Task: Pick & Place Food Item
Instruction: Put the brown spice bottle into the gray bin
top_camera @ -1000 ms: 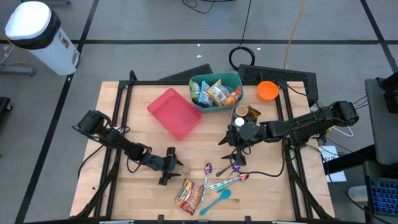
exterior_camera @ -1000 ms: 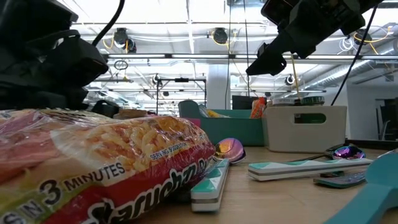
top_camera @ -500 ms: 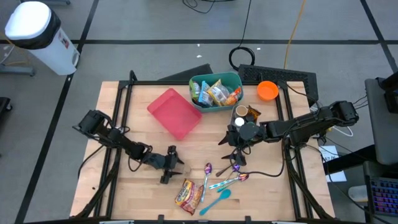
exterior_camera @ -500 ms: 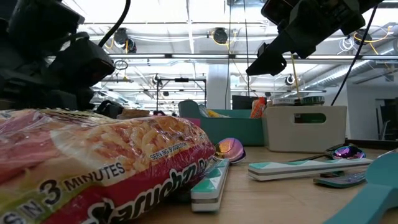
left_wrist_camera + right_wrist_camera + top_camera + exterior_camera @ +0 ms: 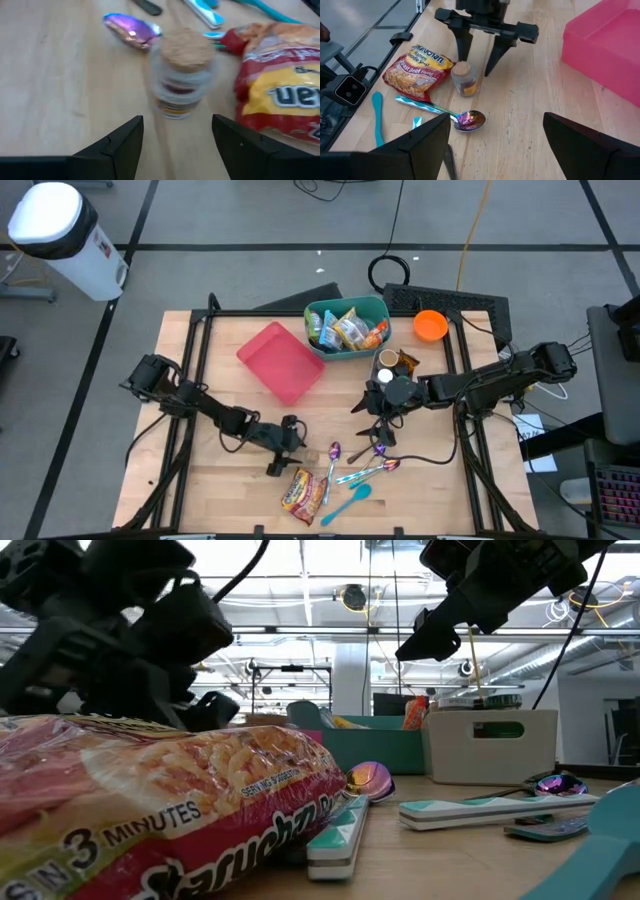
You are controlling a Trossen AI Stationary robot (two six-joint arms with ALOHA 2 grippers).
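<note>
Progress was slight, by my reading: nothing had been lifted and nothing placed. The left pincer (image 5: 479, 44) sat low over the bench (image 5: 220, 390), its two fingers spread to either side of a small cork-topped jar (image 5: 182, 75) and not touching it. In the left wrist view the jar stood upright just ahead of the fingertips, not yet between them. Whether that jar was the chosen food item I could not tell for certain. The noodle packet (image 5: 303, 490) lay flat just beside it, near the front edge of the bench, and could equally be the target.

The right pincer (image 5: 378, 412) hung above the bench, jaws wide and empty, near the spoons (image 5: 362, 470) and well apart from the jar. It looked to be waiting.

The pink tray (image 5: 281, 361) lay empty toward the back of the bench, and the teal bin (image 5: 347, 327) behind it already held several packets. Which of the two was the drop point the frames did not say.

Left to do, as I judged it: move in around the item, close, lift, carry and release.
</note>
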